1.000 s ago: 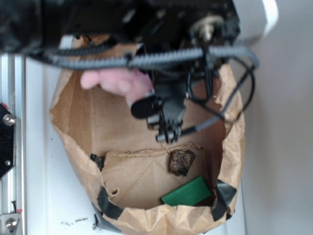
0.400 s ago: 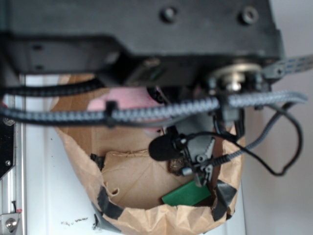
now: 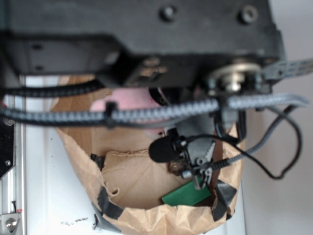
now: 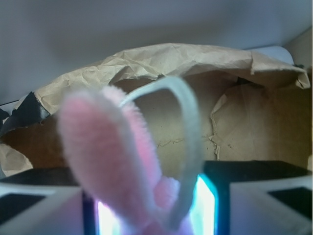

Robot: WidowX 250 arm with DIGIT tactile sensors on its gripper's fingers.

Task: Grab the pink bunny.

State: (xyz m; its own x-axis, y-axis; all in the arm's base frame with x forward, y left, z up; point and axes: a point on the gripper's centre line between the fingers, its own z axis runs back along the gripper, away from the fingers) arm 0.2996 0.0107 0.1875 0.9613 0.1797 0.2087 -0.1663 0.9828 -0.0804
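A white table (image 3: 44,186) carries a crumpled brown paper bag (image 3: 146,220) holding a green block (image 3: 183,196) and a dark brown lump (image 3: 175,166). The gripper (image 4: 156,215) has its jaws closed on the pink bunny (image 4: 112,161), whose ears stick up between them, above the bag.

White table (image 3: 44,196) carries paper bag (image 3: 78,161); inside bag: green block (image 3: 183,196), brown lump (image 3: 175,166).
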